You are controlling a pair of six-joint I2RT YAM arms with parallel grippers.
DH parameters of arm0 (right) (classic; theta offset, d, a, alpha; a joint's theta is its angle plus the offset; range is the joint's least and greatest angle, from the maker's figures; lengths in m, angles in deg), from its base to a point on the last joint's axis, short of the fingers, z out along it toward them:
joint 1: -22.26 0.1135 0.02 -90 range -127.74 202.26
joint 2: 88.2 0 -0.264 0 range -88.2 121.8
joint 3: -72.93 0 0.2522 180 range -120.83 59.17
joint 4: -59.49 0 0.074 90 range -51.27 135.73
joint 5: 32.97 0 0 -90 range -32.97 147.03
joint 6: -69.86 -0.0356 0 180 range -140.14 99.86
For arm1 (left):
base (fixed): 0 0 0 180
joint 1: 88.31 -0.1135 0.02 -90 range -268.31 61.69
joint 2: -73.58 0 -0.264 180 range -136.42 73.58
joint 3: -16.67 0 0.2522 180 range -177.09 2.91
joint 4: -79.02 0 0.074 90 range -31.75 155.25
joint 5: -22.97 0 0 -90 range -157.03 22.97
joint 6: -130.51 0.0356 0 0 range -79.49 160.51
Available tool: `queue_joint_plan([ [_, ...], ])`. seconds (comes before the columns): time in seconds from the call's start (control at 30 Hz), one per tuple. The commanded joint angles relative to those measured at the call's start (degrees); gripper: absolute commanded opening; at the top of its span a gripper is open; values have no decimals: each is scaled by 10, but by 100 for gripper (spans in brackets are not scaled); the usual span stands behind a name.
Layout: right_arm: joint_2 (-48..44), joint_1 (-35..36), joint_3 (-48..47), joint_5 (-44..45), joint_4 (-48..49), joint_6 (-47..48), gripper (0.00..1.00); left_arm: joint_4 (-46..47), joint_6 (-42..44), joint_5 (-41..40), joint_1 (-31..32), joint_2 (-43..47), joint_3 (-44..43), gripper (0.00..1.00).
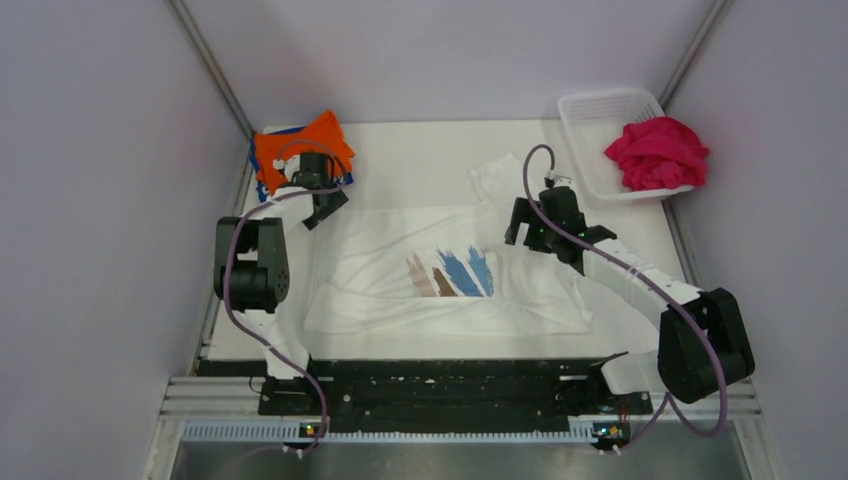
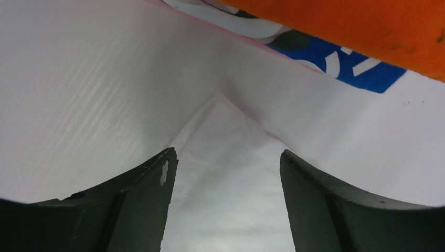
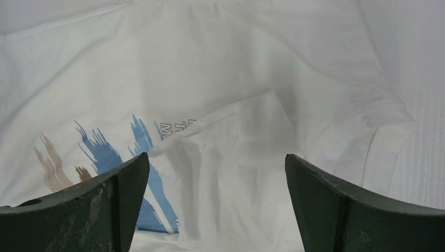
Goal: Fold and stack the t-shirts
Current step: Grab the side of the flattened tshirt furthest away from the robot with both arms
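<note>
Beneath the wide-spread right gripper (image 1: 518, 230) lies the white t-shirt (image 1: 380, 290).

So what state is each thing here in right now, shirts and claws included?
white t-shirt: spread out, one edge flapped over its print
orange t-shirt: roughly folded, on the blue-patterned t-shirt
magenta t-shirt: crumpled in the basket
left gripper: open
right gripper: open
</note>
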Motion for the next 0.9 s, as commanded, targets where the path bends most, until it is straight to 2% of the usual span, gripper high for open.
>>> queue_joint_plan([
  [0.0, 1, -8, -21, 3, 20, 13, 99, 38, 8, 7, -23, -23, -25, 76],
  [0.13, 0, -11, -16, 8, 19, 13, 99, 33, 2, 17, -44, -45, -39, 72],
  [0.37, 4, -13, -18, 8, 17, 13, 99, 30, 22, 54, -45, -80, -66, 69],
  [0.47, 3, -15, -19, 24, 9, 10, 99, -7, 30, 66, -45, -99, -96, 62],
  [0.7, -1, -19, -19, 24, 9, 6, 99, -16, 59, 77, -40, -80, -67, 53],
  [0.87, -2, -20, -15, 24, 13, 4, 99, -42, 78, 65, -33, -77, -71, 51],
])
